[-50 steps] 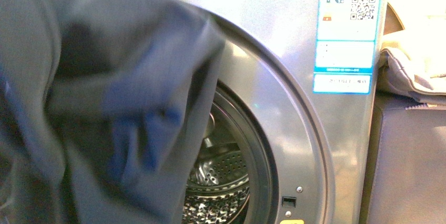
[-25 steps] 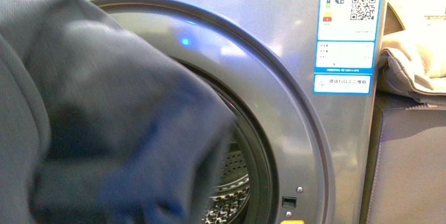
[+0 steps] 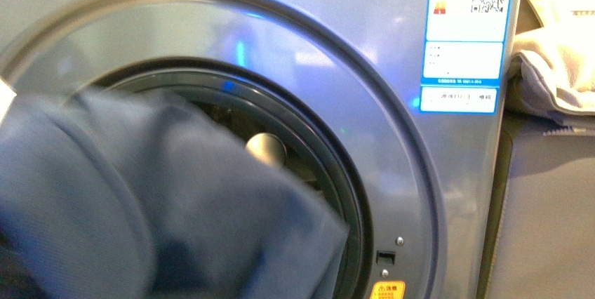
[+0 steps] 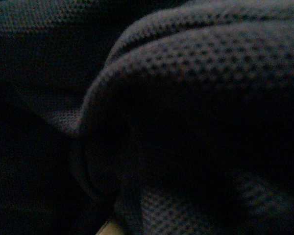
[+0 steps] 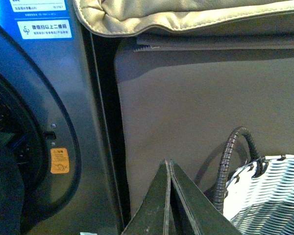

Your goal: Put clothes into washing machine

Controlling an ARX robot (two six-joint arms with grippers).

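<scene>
The dark navy clothes (image 3: 161, 215) bulge across the lower left of the front view, hanging in front of the round opening of the silver washing machine (image 3: 365, 39). Part of the dark door seal (image 3: 330, 165) and a bit of drum show above the fabric. My left gripper is buried in the garment and hidden; its wrist view is filled by the textured knit clothes (image 4: 201, 83). My right gripper (image 5: 169, 166) is shut with nothing in it, held beside the machine's front right corner (image 5: 83, 147), near the orange sticker (image 5: 59, 160).
A blue-white energy label (image 3: 466, 32) sits on the machine's upper right. Cream fabric (image 3: 554, 67) lies on a grey-brown unit (image 5: 186, 112) to the right. A white woven basket (image 5: 269, 196) with a dark handle stands close to my right gripper.
The clothes have dropped from high across the view to the lower left, uncovering the porthole ring and the upper opening. The view has shifted slightly.
</scene>
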